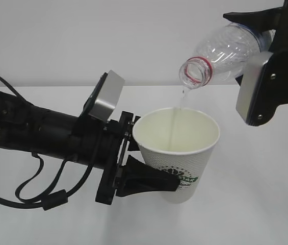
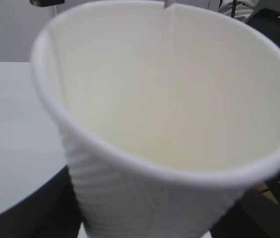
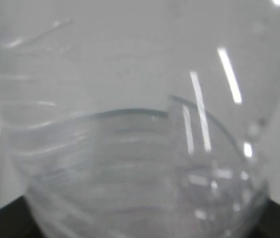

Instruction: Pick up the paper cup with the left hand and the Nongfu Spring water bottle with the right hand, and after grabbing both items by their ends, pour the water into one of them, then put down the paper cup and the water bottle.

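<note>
A plain white table (image 1: pixel 266 204) stands against a bare pale wall (image 1: pixel 82 35).

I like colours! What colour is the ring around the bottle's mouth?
Red. The ring circles the open mouth of the clear water bottle; the exterior view shows it best.

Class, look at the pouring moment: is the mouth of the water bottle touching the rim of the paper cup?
Apart. The exterior view shows the water bottle mouth tilted above the paper cup, with table background and a thin stream of water visible between them.
</note>
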`<state>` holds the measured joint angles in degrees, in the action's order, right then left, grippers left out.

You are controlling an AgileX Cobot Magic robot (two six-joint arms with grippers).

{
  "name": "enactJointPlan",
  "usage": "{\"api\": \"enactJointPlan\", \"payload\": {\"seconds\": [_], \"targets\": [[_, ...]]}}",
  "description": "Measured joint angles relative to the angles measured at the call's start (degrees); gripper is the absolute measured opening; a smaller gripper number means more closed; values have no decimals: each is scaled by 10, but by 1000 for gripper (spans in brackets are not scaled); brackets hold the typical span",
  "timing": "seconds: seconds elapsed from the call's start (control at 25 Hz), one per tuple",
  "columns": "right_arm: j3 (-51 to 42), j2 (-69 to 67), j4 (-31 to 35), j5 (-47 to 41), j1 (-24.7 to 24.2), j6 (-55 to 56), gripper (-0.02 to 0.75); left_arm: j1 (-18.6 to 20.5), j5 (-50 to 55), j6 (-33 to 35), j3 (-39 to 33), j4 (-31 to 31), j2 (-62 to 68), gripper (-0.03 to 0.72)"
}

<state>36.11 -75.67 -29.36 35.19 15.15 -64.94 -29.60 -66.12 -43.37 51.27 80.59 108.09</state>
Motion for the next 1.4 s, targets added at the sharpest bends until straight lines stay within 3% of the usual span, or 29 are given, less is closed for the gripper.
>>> {"api": "enactJointPlan", "payload": {"seconds": [1.4], "targets": [[0,0,0,0,0,-2,503,0,0,0,0,12,0,499]]}}
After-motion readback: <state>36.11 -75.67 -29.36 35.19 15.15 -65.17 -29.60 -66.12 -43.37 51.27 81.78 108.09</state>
